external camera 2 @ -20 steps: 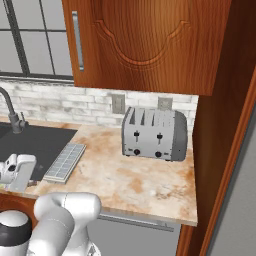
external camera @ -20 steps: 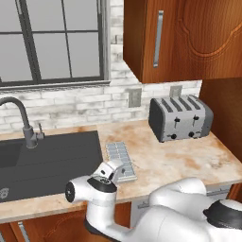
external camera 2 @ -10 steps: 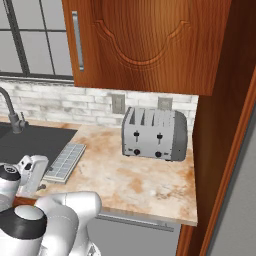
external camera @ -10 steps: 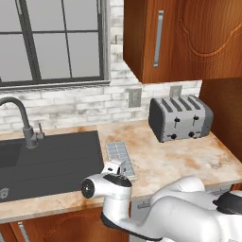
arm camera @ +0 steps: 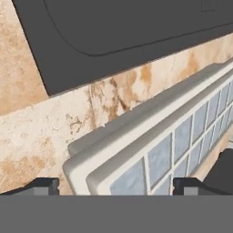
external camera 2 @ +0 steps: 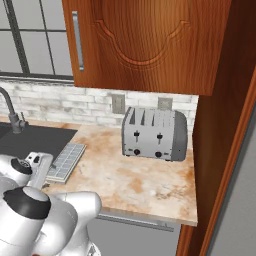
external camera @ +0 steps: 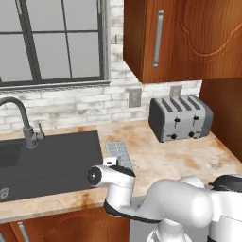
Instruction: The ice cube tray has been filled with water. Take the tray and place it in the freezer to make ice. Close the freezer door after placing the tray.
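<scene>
The ice cube tray (arm camera: 169,139) is a pale grey-white grid of square cells lying flat on the speckled counter beside the sink. It also lies right of the basin (external camera: 119,152) and in front of and to the left of the toaster. My gripper (arm camera: 113,186) hangs open just above the tray's near end, one dark fingertip (arm camera: 43,185) off its corner over bare counter and the other (arm camera: 187,184) over the cells. Nothing is held. My white wrist (external camera: 113,176) covers the tray's near end in the left base view. The freezer and the freezer door are out of view.
A dark sink (external camera: 52,156) with a grey faucet (external camera: 21,118) lies left of the tray. A silver toaster (external camera 2: 154,134) stands at the back right. Brown wall cabinets (external camera 2: 150,40) hang overhead, and a wooden side panel (external camera 2: 225,165) bounds the counter on the right.
My hand has swung a little to the right, from the sink's edge to over the tray's near end. The jaws stayed open and the tray has not moved.
</scene>
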Robot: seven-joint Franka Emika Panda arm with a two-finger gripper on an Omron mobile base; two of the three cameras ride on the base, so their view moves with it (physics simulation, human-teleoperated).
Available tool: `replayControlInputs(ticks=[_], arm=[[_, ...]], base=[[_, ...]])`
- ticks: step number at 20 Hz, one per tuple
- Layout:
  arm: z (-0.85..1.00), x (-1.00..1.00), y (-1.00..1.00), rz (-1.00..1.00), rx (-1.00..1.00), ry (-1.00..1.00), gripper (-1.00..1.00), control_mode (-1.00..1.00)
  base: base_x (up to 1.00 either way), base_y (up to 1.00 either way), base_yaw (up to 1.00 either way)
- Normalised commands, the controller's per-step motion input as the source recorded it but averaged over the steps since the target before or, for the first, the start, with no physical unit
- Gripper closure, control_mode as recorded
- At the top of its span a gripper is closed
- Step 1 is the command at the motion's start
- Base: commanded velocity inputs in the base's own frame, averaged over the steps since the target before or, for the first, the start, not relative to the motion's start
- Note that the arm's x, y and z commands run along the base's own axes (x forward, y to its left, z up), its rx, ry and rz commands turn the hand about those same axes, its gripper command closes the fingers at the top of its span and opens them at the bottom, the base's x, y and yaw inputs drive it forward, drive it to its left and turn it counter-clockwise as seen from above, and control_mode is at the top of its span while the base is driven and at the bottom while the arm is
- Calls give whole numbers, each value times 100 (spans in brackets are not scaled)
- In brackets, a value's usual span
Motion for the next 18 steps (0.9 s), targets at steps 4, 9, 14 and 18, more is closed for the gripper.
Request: replayControlInputs(ticks=[4,9,14,18], arm=[[-27,13,-2,22,-7,8,-100,-100],[-26,10,-10,20,-6,5,-100,-100],[-21,9,-18,17,-1,0,-100,-100],[-17,12,-21,12,0,0,-100,-100]], base=[[0,0,0],[0,0,0],[0,0,0],[0,0,0]])
